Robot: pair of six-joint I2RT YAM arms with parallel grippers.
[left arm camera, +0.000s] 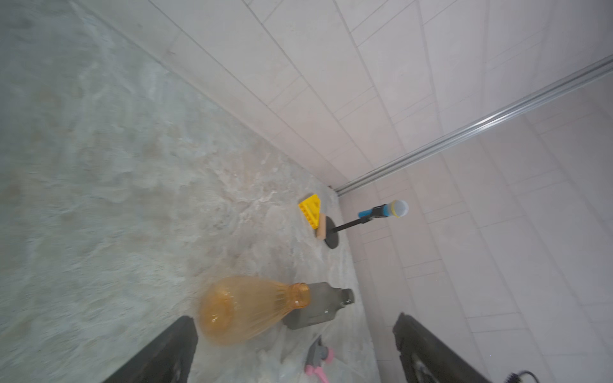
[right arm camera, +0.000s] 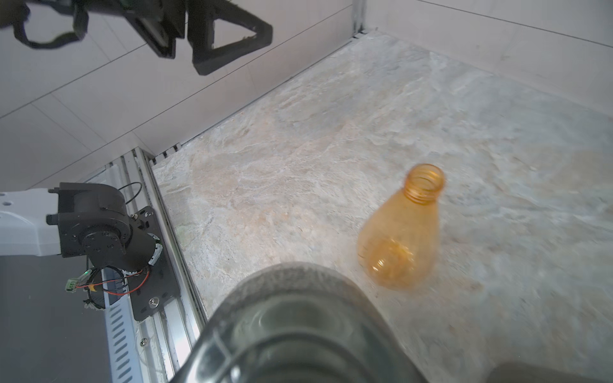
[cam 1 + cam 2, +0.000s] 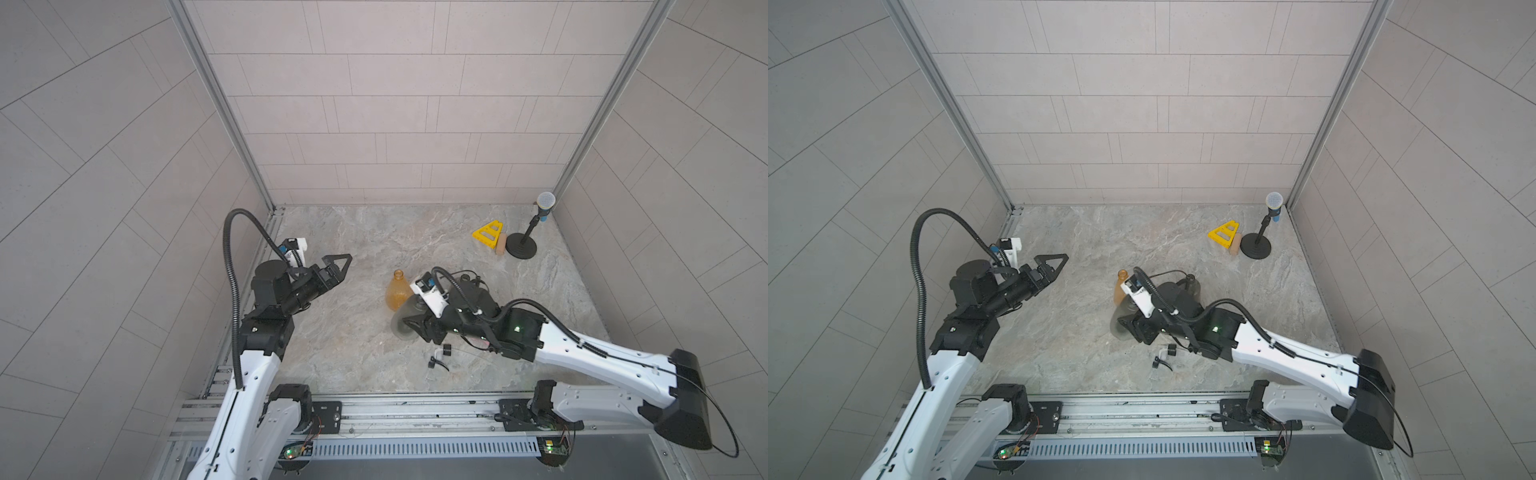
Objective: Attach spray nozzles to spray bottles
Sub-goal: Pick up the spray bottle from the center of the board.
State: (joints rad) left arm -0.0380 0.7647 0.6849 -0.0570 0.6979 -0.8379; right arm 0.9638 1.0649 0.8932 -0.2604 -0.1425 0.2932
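Mid-worktop, grey bottle (image 3: 397, 329) is flanked by right gripper (image 3: 415, 328) jaws; whether it is clamped cannot be told. Left gripper (image 3: 343, 264) is held wide, well apart.

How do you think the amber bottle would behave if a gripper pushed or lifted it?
The amber bottle looks empty and thin-walled, so it is probably very light and may dent under a firm squeeze. It stands upright on a wide base, so a low push would likely slide it, a high one tip it. Toppled, its round body could roll.

A robot lab cell: tile-patterned walls (image 3: 395, 83), aluminium frame posts (image 3: 222, 104) and a marble-print tabletop (image 3: 353, 249).
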